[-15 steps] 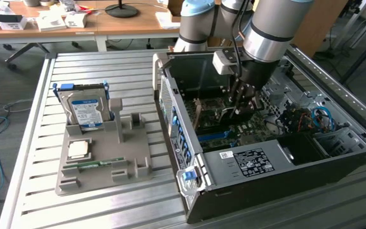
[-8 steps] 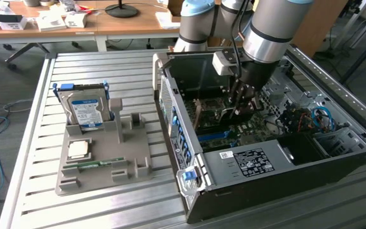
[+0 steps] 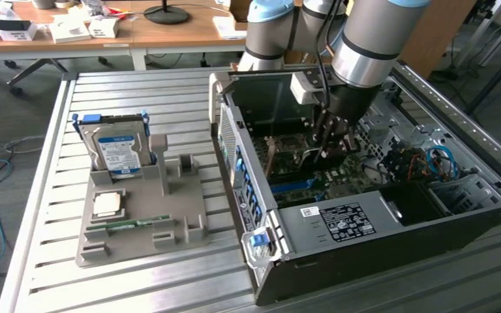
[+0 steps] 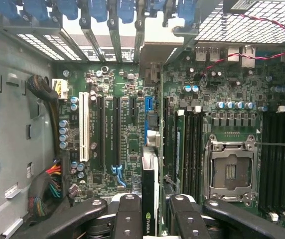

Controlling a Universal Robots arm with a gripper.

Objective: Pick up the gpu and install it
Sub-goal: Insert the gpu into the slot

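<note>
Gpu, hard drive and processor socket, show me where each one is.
gpu (image 4: 150, 199): wrist view, on its dark edge above the logo.
hard drive (image 3: 118, 155): exterior view, on its blue label.
processor socket (image 4: 230, 172): wrist view, on its open middle.

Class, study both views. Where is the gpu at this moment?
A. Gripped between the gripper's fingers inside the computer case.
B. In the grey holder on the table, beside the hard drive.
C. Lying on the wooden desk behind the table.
A: in the wrist view the gpu sits edge-on between the fingers of the gripper, with the motherboard beyond it.
</note>
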